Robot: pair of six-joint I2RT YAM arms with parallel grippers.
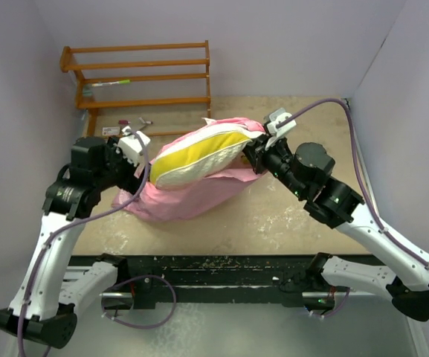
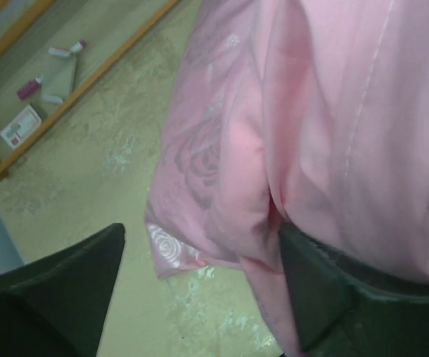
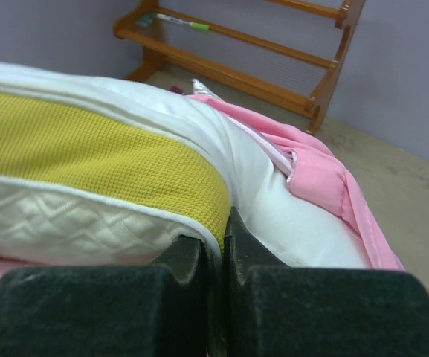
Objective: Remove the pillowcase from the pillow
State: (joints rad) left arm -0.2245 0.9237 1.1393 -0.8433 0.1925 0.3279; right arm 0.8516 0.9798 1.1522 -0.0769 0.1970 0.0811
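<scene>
Right jaws clamp the right end of the pillow (image 1: 199, 152). Left jaws stand wide, nearer the pillowcase (image 1: 177, 201) bunched toward the left edge of the table (image 1: 288, 216).

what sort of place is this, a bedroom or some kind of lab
Probably a robot test cell, not a bedroom: plain lilac walls box in a table, and a left arm and right arm are bolted along its near edge.
</scene>
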